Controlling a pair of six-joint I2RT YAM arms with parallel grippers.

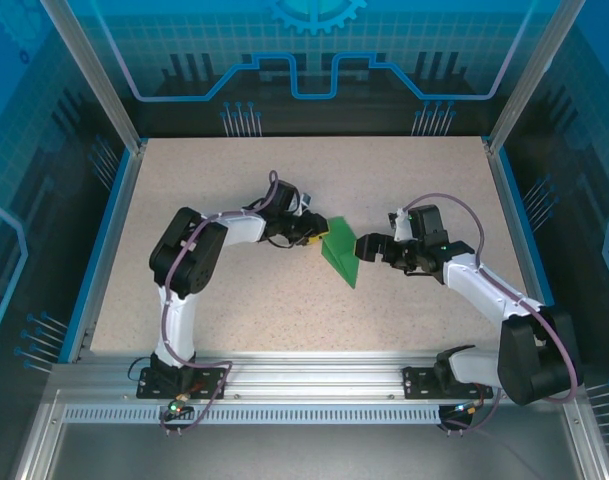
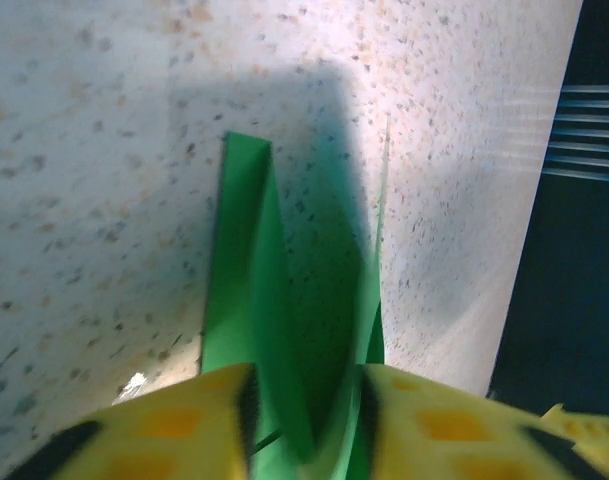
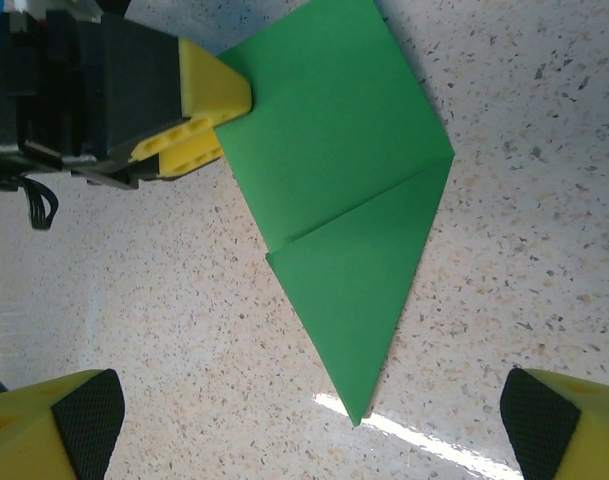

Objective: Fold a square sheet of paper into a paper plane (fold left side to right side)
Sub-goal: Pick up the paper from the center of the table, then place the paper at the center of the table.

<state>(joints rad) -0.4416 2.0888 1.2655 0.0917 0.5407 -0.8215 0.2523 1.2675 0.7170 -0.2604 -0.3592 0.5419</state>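
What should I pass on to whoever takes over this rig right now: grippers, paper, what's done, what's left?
Left gripper: shut on the left edge of the square sheet of paper.
Right gripper: wide open, just off the paper's right side, holding nothing.
Paper: mid-table between the two grippers, pointed wedge shape.
Done: earlier folds are in; one crease shows across the wedge.
Left: the left-to-right fold looks not yet made. Probably carry the pinched edge over and press it flat.
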